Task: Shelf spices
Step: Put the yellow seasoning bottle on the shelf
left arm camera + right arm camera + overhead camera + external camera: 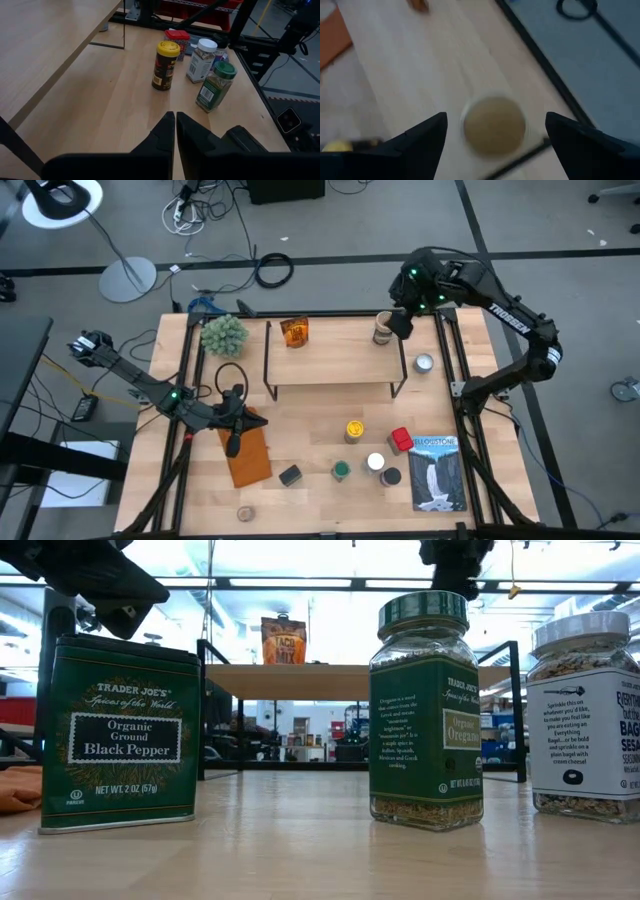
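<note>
My right gripper is open above the right end of the shelf, its fingers wide on either side of a tan-lidded jar without touching it. The jar stands on the shelf's top board, and an amber pouch stands near the left end. My left gripper is shut and hovers over the orange notebook, facing a yellow-lidded jar, a red one, a white-lidded one and a green-lidded one on the table. A black pepper tin stands near the table's front.
A blue-and-white book lies at the table's right front. A small silver tin sits right of the shelf, a green plant left of it. A tan-lidded tin and a black-lidded jar stand near the front edge.
</note>
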